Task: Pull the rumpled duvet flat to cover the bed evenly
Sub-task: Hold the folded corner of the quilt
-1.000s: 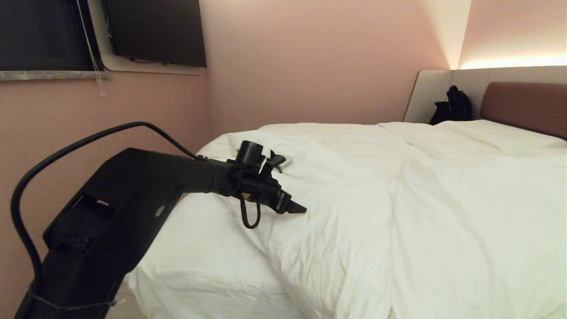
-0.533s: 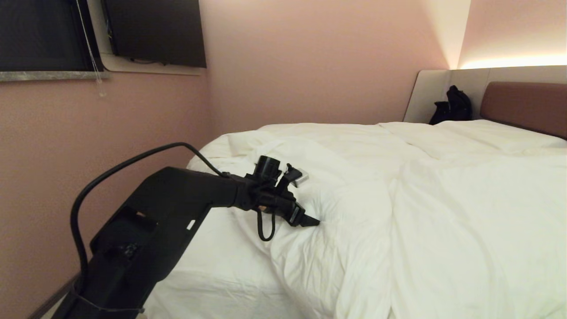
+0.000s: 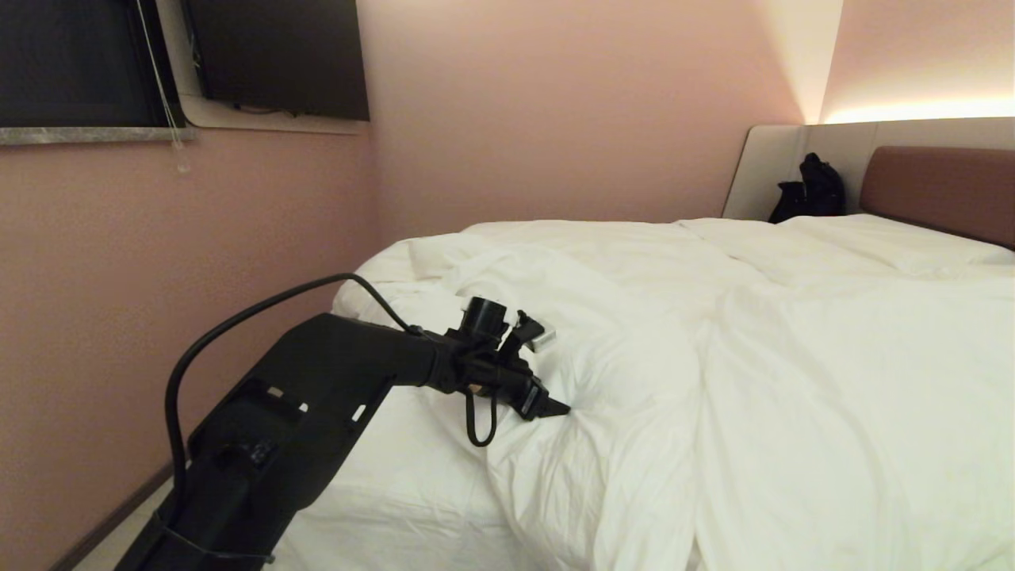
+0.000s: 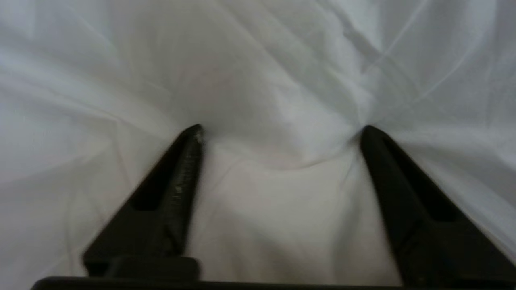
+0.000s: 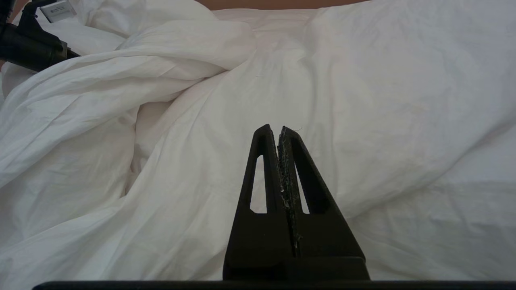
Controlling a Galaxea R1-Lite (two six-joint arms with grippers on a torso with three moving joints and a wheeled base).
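Note:
The white puffy duvet [image 3: 618,357] lies rumpled over the bed [image 3: 381,484], and a thick fold of it ends short of the near left corner, where the flat sheet shows. My left gripper [image 3: 555,408] points down into that fold. In the left wrist view its fingers [image 4: 185,169] stand wide apart, tips dug into the duvet [image 4: 278,80], and the cloth bulges between them without being clamped. My right gripper [image 5: 277,129] is shut with nothing in it and hovers over the duvet [image 5: 383,100]. It is outside the head view.
A pink wall [image 3: 119,277] runs close along the bed's left side, with a narrow strip of floor [image 3: 111,539] between. A black bag [image 3: 809,190] sits by the grey and reddish-brown headboard [image 3: 936,186]. Pillows lie at the far right.
My left arm has swung right and sunk. Its gripper has come down from above the bed's edge into the duvet's fold. The duvet has barely shifted.

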